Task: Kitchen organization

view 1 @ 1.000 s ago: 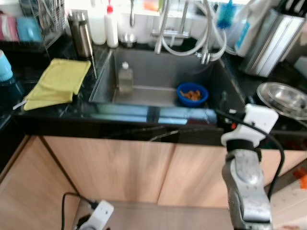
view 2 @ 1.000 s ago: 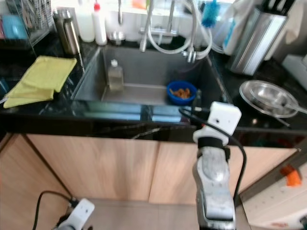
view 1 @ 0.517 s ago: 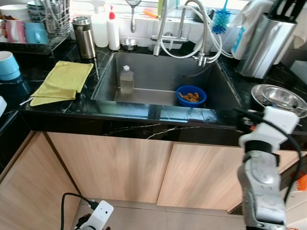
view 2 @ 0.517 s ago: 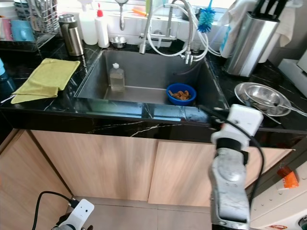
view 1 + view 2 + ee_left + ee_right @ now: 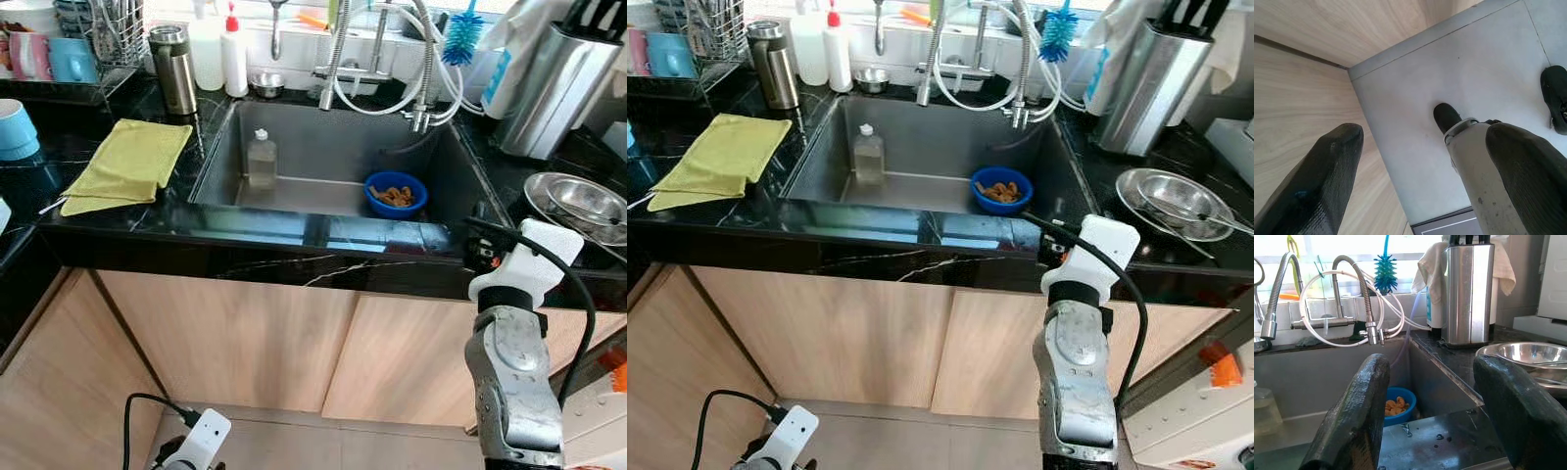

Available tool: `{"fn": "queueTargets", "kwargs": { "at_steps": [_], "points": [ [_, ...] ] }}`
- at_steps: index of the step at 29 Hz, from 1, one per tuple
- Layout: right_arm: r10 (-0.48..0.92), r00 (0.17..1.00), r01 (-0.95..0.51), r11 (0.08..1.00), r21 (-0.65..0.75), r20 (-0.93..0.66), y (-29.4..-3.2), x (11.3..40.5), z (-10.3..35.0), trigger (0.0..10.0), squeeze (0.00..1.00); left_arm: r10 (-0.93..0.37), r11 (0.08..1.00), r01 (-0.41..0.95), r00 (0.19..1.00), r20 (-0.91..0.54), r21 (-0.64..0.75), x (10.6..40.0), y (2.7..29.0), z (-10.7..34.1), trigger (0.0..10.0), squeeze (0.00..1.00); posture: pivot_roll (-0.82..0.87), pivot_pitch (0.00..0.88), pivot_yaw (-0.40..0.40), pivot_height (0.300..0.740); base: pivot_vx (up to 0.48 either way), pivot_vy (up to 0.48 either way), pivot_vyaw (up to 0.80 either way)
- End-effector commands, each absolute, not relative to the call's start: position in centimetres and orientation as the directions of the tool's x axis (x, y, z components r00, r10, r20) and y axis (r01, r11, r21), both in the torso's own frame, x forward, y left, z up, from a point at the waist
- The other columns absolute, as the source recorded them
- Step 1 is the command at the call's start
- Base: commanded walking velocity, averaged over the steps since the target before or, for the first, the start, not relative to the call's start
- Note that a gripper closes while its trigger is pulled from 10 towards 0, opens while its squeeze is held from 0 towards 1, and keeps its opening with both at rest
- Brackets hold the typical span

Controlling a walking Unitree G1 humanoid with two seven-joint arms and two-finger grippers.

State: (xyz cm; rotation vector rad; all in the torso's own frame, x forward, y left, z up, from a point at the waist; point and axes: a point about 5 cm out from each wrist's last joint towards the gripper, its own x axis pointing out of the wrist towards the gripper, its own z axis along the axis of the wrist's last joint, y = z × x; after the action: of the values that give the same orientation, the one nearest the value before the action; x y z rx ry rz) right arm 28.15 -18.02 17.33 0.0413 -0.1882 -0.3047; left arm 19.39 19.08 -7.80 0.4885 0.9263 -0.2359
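The steel sink [image 5: 323, 137] holds a blue bowl [image 5: 395, 194] of orange-brown food and a clear bottle [image 5: 261, 160]. My right gripper [image 5: 482, 253] is raised at the counter's front edge, just right of the sink's front corner. In the right wrist view this gripper [image 5: 1435, 366] is open with nothing between its fingers, and it looks over the counter edge at the blue bowl [image 5: 1396, 407]. My left arm hangs low by the cabinet. Its gripper [image 5: 1425, 134] is open and points at the floor.
A yellow cloth [image 5: 127, 166] lies left of the sink, with a steel flask [image 5: 174, 69] and a blue cup [image 5: 12, 127] nearby. A steel bowl [image 5: 578, 201] and knife block [image 5: 563, 83] stand to the right. Faucet hoses [image 5: 392, 59] hang over the sink. Wooden cabinet doors [image 5: 245, 343] are below.
The view has sharpened and shifted a little. My right arm, which swung out to the right half a second ago, has come back slightly toward the sink's front right corner.
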Motion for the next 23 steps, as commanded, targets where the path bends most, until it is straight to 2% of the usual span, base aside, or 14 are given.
{"fn": "queueTargets", "kwargs": {
  "at_steps": [1, 7, 11, 18, 23],
  "points": [
    [-0.309, 0.933, 0.301, 0.951, 0.071, 0.186, -18.33, 28.26, 17.6, 10.0, 0.0, 0.009, 0.865, 0.404, 0.581, -0.814, 0.298, 19.53, 18.96, -7.76, 10.0, 0.0, 0.1, 0.056, -0.093, 0.74, 0.0, 0.0, 0.0],
    [-0.307, 0.935, 0.297, 0.951, 0.081, 0.178, -18.25, 28.32, 17.53, 10.0, 0.0, 0.01, 0.865, 0.406, 0.577, -0.817, 0.297, 19.34, 18.94, -7.86, 10.0, 0.0, 0.1, 0.055, -0.093, 0.74, 0.0, 0.0, 0.0],
    [-0.299, 0.937, 0.29, 0.954, 0.076, 0.178, -17.99, 28.38, 17.49, 10.0, 0.0, 0.014, 0.865, 0.404, 0.572, -0.82, 0.297, 19.15, 19.06, -7.95, 10.0, 0.0, 0.1, 0.054, -0.094, 0.74, 0.0, 0.0, -0.77],
    [-0.294, 0.936, 0.282, 0.956, 0.085, 0.196, -17.83, 28.38, 17.71, 10.0, 0.0, 0.02, 0.865, 0.401, 0.571, -0.821, 0.3, 19.17, 19.26, -7.91, 10.0, 0.0, 0.11, 0.051, -0.095, 0.74, 0.0, 0.0, 0.0],
    [-0.294, 0.936, 0.281, 0.955, 0.093, 0.192, -17.83, 28.42, 17.68, 10.0, 0.0, 0.022, 0.864, 0.403, 0.569, -0.822, 0.303, 19.18, 19.32, -7.91, 10.0, 0.0, 0.1, 0.045, -0.093, 0.74, 0.244, 0.0, 0.0]
  ]
}}
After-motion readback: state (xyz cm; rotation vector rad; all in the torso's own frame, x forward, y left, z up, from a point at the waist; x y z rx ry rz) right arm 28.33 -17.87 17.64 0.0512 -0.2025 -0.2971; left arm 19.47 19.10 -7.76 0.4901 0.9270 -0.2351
